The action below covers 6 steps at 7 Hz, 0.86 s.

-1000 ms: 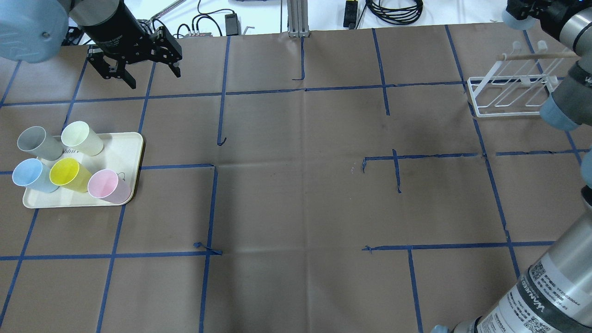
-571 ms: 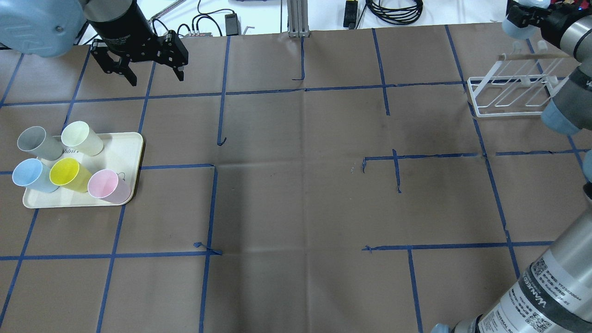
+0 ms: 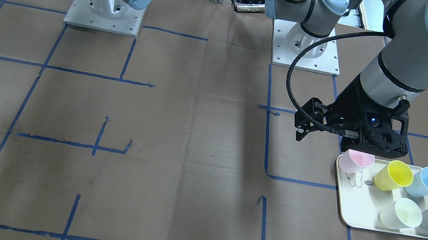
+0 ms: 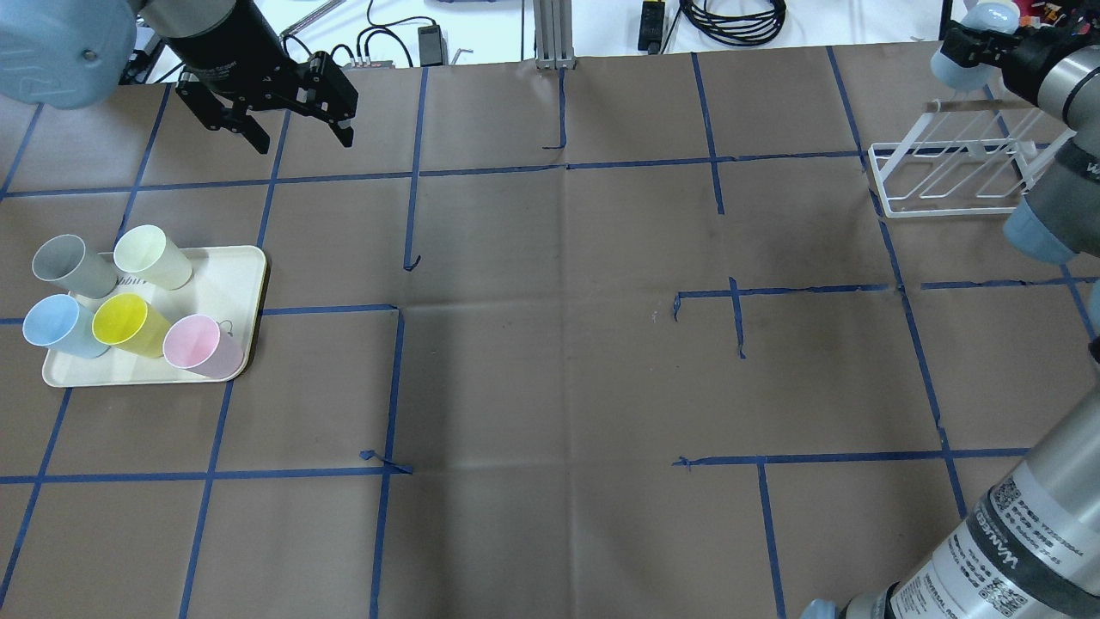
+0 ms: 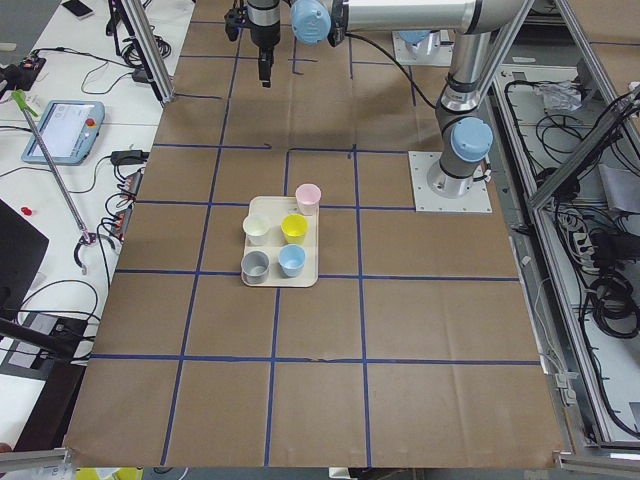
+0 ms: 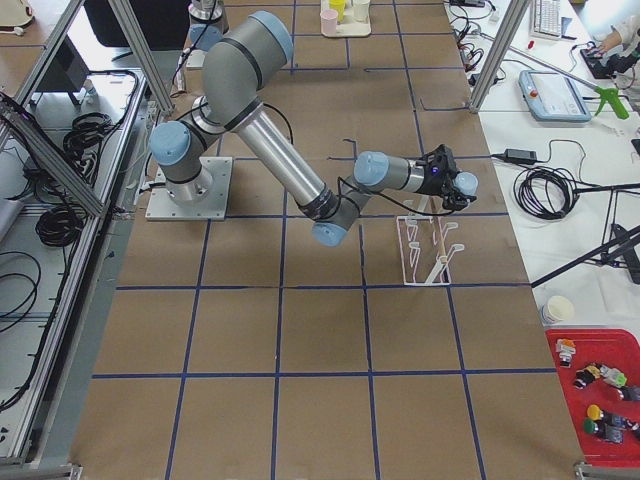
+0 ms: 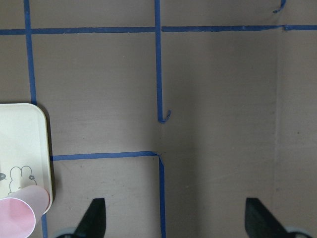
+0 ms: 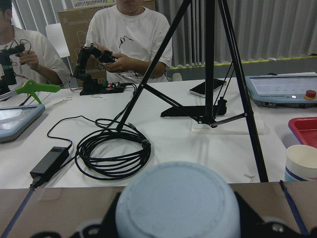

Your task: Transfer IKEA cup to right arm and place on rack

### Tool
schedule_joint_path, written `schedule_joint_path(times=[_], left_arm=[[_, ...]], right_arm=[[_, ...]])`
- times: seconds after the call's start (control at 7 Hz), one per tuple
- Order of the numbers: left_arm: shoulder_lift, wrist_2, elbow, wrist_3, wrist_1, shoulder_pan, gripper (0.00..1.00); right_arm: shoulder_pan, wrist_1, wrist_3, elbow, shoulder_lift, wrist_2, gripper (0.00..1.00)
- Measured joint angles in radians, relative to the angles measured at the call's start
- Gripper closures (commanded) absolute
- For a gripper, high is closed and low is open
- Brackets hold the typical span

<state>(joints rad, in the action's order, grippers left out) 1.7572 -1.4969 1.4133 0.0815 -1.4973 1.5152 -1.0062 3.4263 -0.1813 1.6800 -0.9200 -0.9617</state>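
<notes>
I see a brown paper desk [image 4: 550, 387] with blue tape lines [image 4: 636, 163]. The left gripper [image 4: 301, 137] hangs near its far edge, fingers wide — right gripper [image 4: 975, 43] fingers hold a pale-blue cup [image 4: 954, 70] beside the rack [image 4: 945, 180].

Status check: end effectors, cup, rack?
Left end effector open, empty, hovering high beside the cream tray. Right end effector shut on a pale-blue plastic cup, above the white wire rack; cup not racked yet. Nothing seen between them.
</notes>
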Motion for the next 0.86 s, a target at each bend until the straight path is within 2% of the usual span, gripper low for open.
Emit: schedule_joint_path(times=[0.29,0.43,0.57,0.86], left_arm=[[-0.001,-0.041,0.007,0.001,0.001,-0.001,0.01],[-0.001,-0.051,0.009,0.001,0.0,-0.001,0.01],[-0.001,-0.054,0.01,0.0,0.001,-0.001,0.01],[-0.001,-0.055,0.01,0.0,0.003,-0.001,0.01]], right_arm=[[0.009,0.001,-0.002,0.018,0.003,0.0,0.51],[0.01,0.001,-0.003,0.03,0.004,-0.001,0.33],[0.01,0.001,-0.003,0.035,0.004,-0.002,0.01],[0.009,0.0,0.006,0.038,0.004,-0.005,0.0]])
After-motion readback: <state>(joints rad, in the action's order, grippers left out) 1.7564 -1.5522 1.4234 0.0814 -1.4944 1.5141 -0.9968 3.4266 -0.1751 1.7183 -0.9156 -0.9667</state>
